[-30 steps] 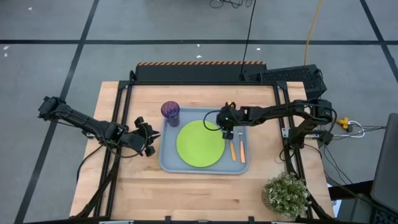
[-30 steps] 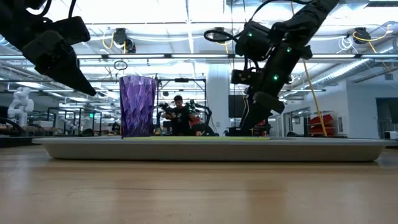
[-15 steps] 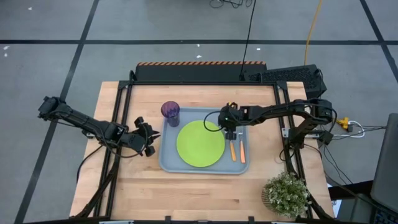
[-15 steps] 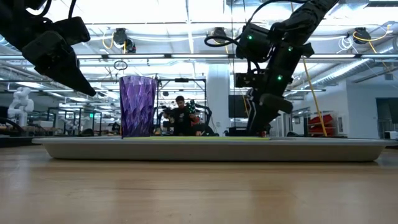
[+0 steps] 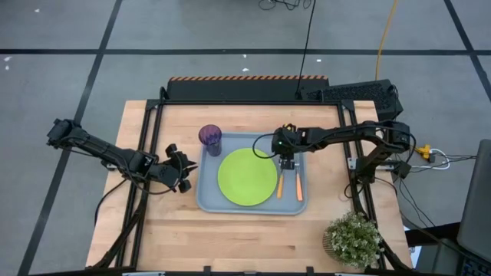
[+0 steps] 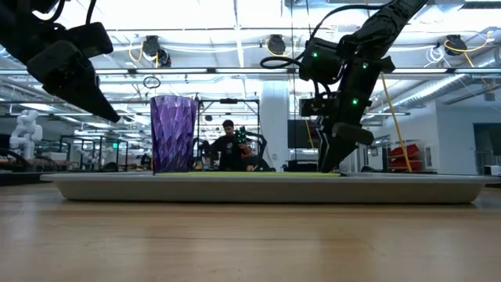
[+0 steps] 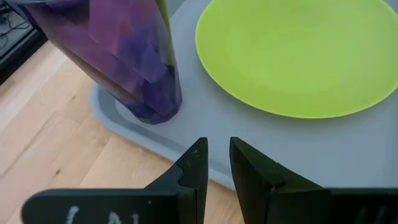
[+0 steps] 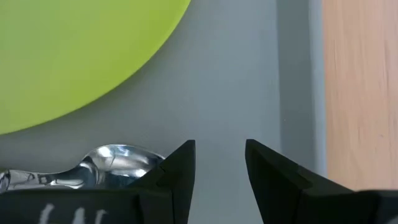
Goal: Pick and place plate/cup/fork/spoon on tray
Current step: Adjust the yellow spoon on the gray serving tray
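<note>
The grey-blue tray (image 5: 211,195) lies mid-table. On it rest the lime-green plate (image 5: 247,176) and, upright at its far left corner, the purple cup (image 5: 210,136). Right of the plate lie the spoon (image 5: 280,184) and the fork (image 5: 298,188), orange handles toward the near edge. My right gripper (image 5: 285,163) stands open over the far ends of the two, pointing steeply down; the spoon's bowl (image 8: 118,158) shows just beside one finger. My left gripper (image 5: 184,174) hangs left of the tray, narrowly open, nothing between its fingers (image 7: 199,162). My right gripper has nothing between its fingers. The outer side of one finger (image 8: 177,168) stands right at the spoon's bowl, which lies flat on the tray; whether they touch, I cannot tell.
A small potted plant (image 5: 353,239) stands at the table's near right corner. An orange-and-black striped strip (image 5: 247,78) runs along the far edge. Bare wood lies near the tray's front. A person (image 6: 227,149) stands in the room beyond.
My right gripper has shifted a little toward the table's right edge and tipped more steeply down. The spoon has swung on the tray, its handle now closer to the plate; the fork has stayed where it was.
</note>
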